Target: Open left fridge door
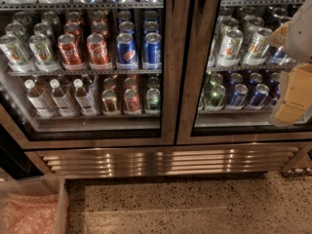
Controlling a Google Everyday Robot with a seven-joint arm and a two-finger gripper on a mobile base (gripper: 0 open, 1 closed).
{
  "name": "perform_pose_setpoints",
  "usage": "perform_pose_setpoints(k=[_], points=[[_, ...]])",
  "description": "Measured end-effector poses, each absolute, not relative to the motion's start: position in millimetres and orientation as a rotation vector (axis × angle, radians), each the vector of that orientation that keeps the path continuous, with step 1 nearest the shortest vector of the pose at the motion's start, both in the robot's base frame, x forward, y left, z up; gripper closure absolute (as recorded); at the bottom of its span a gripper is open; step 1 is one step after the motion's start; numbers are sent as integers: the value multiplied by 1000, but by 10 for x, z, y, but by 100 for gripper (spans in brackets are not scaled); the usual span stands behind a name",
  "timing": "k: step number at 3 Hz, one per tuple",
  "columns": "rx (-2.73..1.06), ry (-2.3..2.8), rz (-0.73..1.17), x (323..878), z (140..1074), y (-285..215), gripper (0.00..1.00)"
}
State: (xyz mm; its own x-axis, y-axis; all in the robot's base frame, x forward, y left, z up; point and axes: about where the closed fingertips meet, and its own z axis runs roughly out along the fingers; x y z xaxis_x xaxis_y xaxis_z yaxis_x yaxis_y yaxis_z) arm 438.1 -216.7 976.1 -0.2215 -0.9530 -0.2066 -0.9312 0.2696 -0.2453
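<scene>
the gripper (292, 95) sits at the far right edge, a pale yellowish block under a white arm piece, in front of the right door (243, 126) of the fridge. whether it is apart or together, i cannot tell; it holds nothing that shows. the left fridge door (168, 67) is well apart from it, filling the left half of the view. its steel frame meets the right door's frame at the middle, and it looks shut. behind its glass stand red cola cans (85, 50), blue pepsi cans (139, 50) and water bottles (61, 99) on the shelf below. under both doors runs a steel grille (165, 161), then speckled floor (195, 204). a clear plastic bin (62, 204) sits at the lower left.
</scene>
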Motion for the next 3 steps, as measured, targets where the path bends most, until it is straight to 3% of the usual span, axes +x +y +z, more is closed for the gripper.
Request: perform_pose_setpoints(k=[2, 3], points=[[-1703, 2176, -32, 4483, 9851, -2007, 0], [-1705, 2056, 50, 4638, 10075, -1626, 0]])
